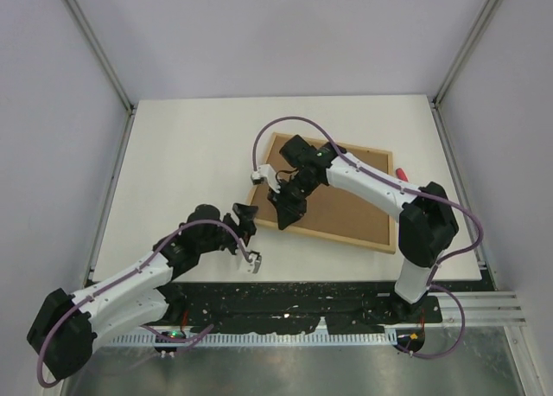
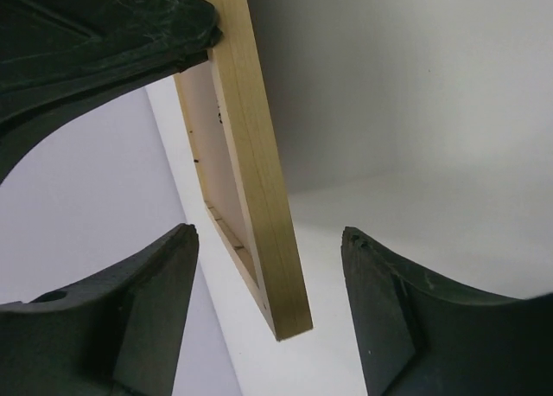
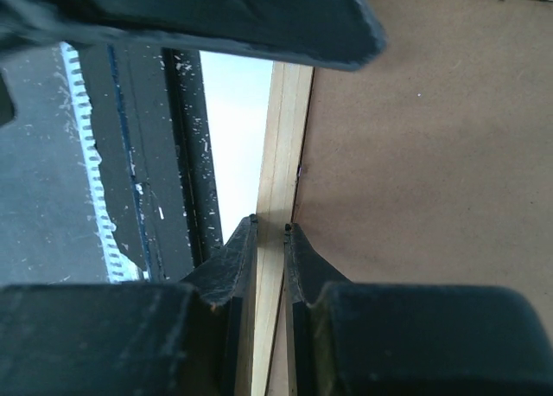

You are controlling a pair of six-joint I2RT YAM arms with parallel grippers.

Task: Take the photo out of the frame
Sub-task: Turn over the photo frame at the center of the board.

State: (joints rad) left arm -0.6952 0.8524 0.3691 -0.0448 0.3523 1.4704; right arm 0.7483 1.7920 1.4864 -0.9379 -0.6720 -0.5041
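The frame [image 1: 350, 207] lies back-up near the table's middle right, its brown fibreboard back facing me. My right gripper [image 1: 286, 209] is shut on the light wood strip of the frame's near-left edge [image 3: 275, 180], one finger on each side. The brown back [image 3: 423, 154] fills the right of that view. In the left wrist view the frame's corner [image 2: 278, 266] hangs off the table between my open left gripper's [image 2: 268, 275] fingers, touching neither. Top view puts the left gripper [image 1: 245, 217] just left of that corner. The photo is hidden; a pale surface inside the frame's front [image 2: 204, 111] cannot be identified.
A small red-handled tool [image 1: 401, 172] lies by the frame's far right corner. The white table [image 1: 190, 171] stretches left and back of the frame. A black rail [image 1: 285, 301] runs along the near edge by the arm bases. Grey walls close in the sides.
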